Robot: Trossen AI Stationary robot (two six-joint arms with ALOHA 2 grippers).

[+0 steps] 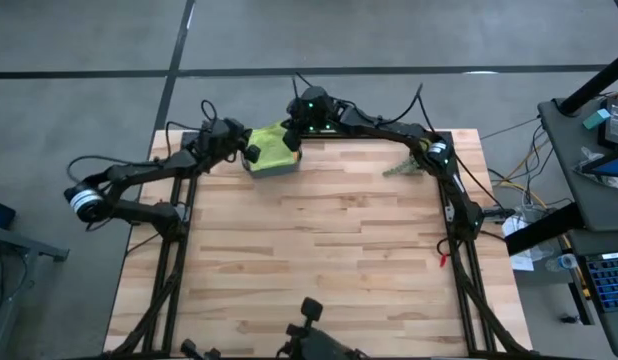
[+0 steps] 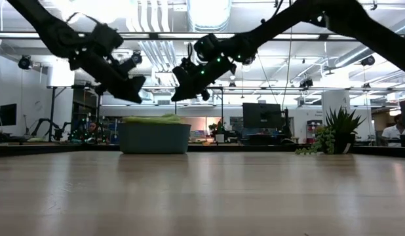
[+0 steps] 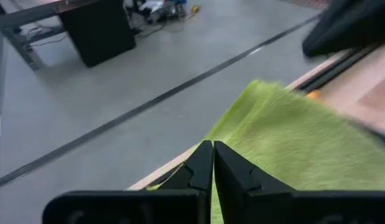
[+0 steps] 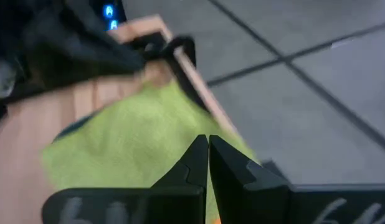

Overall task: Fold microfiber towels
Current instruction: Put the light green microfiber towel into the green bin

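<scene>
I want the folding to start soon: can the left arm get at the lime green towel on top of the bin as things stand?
Probably yes. The left gripper hangs just above the lime green towel on the bin, with nothing between them. Its jaws are shut, so they must open first. The right gripper hangs close over the same towel and may crowd it.

Teal bin (image 2: 154,137) far edge; plant sprig (image 1: 401,167) right.

Lime green towel (image 1: 274,146), teal bin (image 2: 154,138)

Bright overhead ceiling lights (image 2: 209,13), backlit dark arms, blurred wrist views.
</scene>
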